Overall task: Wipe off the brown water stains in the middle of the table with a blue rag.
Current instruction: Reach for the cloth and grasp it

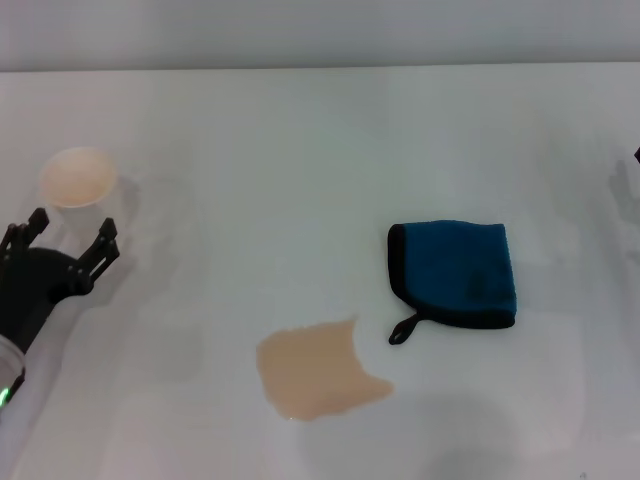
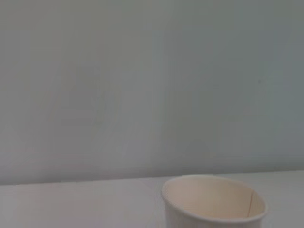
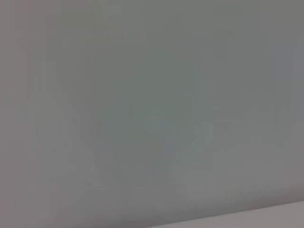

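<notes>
The blue rag [image 1: 455,272] lies flat on the white table [image 1: 300,160], right of centre, with black edging and a small loop at its near-left corner. The brown water stains [image 1: 318,370] form one pale tan puddle, to the rag's near left and apart from it. My left gripper [image 1: 72,228] stands open at the far left, just in front of a paper cup and holding nothing. Only a dark sliver shows at the head view's right edge, so the right gripper itself is out of view.
A white paper cup [image 1: 77,178] with a beige inside stands upright at the far left; the left wrist view shows this cup [image 2: 213,204] close up against a plain wall. The right wrist view shows the wall and a strip of the table [image 3: 285,216].
</notes>
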`<action>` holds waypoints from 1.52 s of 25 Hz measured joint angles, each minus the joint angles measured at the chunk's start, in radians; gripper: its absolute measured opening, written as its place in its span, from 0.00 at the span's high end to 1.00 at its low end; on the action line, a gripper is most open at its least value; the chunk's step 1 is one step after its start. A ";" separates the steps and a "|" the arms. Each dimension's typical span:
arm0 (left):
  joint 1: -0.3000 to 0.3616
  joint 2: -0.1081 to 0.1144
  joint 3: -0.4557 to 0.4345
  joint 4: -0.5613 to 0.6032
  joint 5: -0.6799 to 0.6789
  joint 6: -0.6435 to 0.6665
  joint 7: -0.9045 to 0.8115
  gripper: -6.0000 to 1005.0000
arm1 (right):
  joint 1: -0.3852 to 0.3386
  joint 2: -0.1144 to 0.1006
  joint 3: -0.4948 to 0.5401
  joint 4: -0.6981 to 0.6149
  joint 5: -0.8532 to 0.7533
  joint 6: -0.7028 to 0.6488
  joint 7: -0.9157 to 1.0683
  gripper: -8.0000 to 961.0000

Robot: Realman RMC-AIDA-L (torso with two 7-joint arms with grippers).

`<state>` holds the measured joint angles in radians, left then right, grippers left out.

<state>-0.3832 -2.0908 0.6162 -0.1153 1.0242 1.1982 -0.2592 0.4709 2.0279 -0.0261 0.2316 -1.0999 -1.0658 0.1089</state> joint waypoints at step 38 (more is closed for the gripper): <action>0.164 0.005 -0.002 -0.032 -0.178 0.302 -0.016 0.11 | 0.296 -0.045 -1.109 -0.962 -0.986 -0.122 1.858 0.13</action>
<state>-0.2194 -2.0859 0.6138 -0.1475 0.8458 1.5000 -0.2753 0.7665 1.9830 -1.1349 -0.7309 -2.0863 -1.1876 1.9669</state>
